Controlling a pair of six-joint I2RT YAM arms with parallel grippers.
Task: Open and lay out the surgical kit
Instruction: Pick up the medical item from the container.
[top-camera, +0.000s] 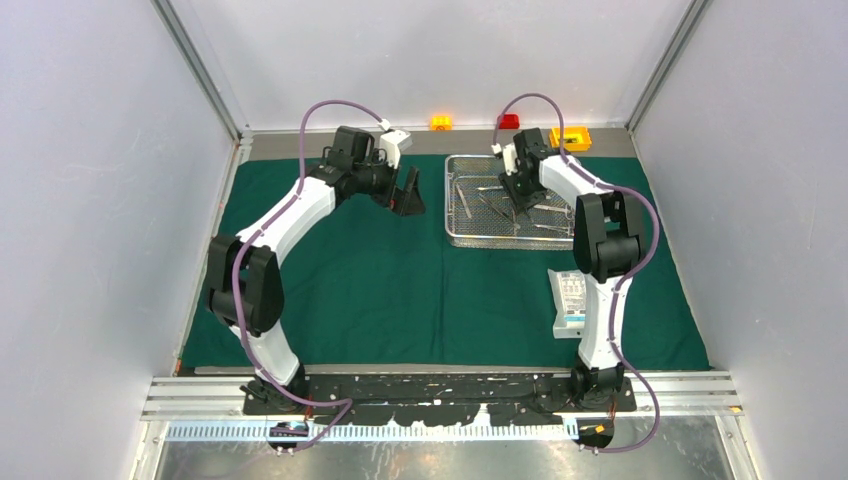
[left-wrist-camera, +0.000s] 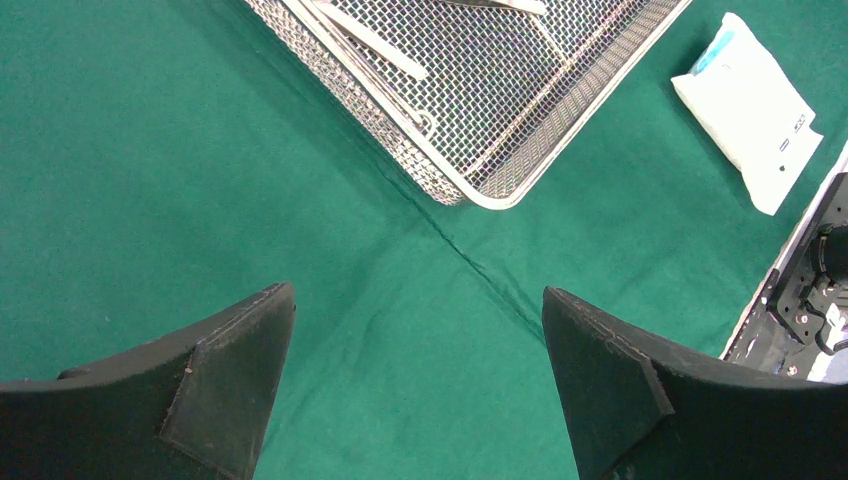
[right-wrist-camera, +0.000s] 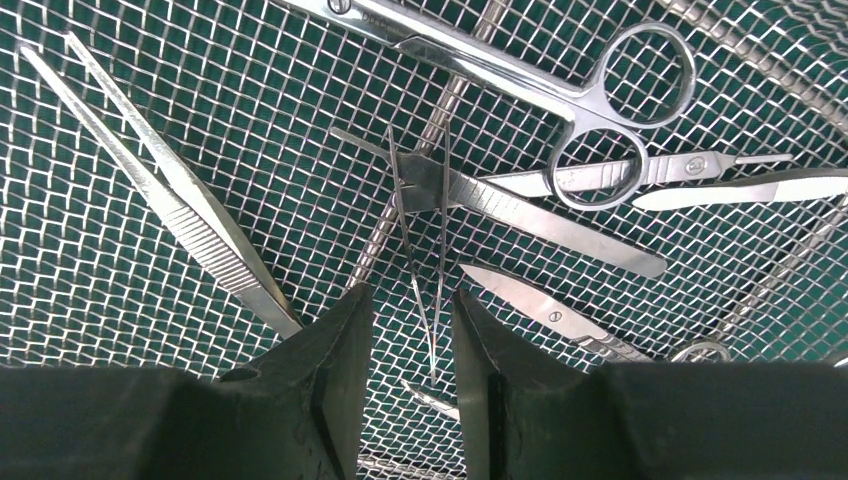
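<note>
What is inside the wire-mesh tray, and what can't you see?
Scissors, ribbed tweezers and other slim steel instruments lie inside the wire-mesh tray. The right gripper and arm cover part of its floor, hiding anything there.

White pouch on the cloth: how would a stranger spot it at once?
Find the dark green drape covering the table. On its right side, between the steel mesh tray and the right arm's base, lies the white pouch. It alone is flat and white; the tray's instruments are silver.
</note>
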